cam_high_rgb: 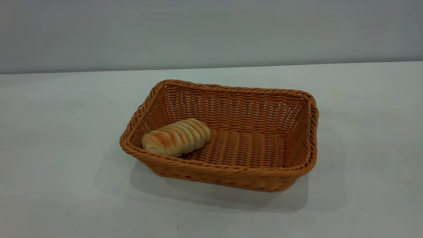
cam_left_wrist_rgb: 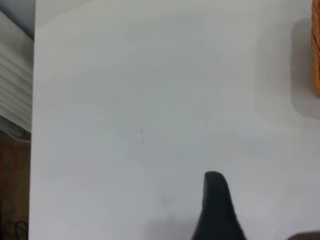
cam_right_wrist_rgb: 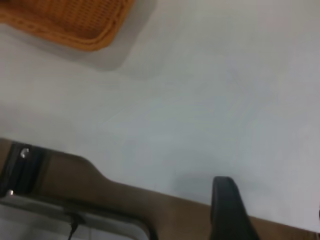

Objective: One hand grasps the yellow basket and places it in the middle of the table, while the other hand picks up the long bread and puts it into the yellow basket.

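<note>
The yellow basket [cam_high_rgb: 231, 88] stands in the middle of the white table [cam_high_rgb: 59, 132]. The long bread [cam_high_rgb: 176, 137] lies inside it at the basket's left end, resting on the woven floor. Neither gripper shows in the exterior view. In the left wrist view my left gripper [cam_left_wrist_rgb: 260, 205] hangs open and empty over bare table, with the basket's edge [cam_left_wrist_rgb: 316, 50] far off. In the right wrist view my right gripper [cam_right_wrist_rgb: 270, 197] is open and empty near the table's edge, with a corner of the basket [cam_right_wrist_rgb: 65, 20] well away from it.
A grey wall runs behind the table. In the right wrist view the table's edge [cam_right_wrist_rgb: 150, 187] borders brown floor and a dark metal frame [cam_right_wrist_rgb: 22, 170]. In the left wrist view the table's side edge [cam_left_wrist_rgb: 32, 150] shows, with floor beyond.
</note>
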`<control>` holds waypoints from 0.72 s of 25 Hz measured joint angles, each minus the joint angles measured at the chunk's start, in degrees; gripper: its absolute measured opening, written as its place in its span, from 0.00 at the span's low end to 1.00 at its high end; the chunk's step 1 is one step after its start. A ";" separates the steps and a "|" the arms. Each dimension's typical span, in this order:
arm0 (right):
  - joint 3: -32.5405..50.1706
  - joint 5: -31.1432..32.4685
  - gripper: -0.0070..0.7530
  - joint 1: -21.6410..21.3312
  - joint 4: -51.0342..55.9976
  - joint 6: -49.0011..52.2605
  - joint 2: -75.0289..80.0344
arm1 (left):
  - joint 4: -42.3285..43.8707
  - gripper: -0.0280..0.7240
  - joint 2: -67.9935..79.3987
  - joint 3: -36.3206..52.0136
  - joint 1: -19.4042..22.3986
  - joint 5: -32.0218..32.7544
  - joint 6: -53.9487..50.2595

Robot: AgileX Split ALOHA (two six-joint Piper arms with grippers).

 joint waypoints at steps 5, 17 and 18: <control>7.22 -0.62 0.63 0.00 1.29 -0.77 -13.27 | -2.28 0.80 -13.26 10.40 0.00 0.93 0.62; 19.14 -5.79 0.63 0.00 -0.94 -0.96 -29.26 | -5.23 0.80 -35.14 25.25 0.00 0.93 1.21; 19.16 -5.73 0.63 0.00 -0.94 -0.96 -29.44 | -5.23 0.80 -35.83 26.15 0.00 0.93 1.27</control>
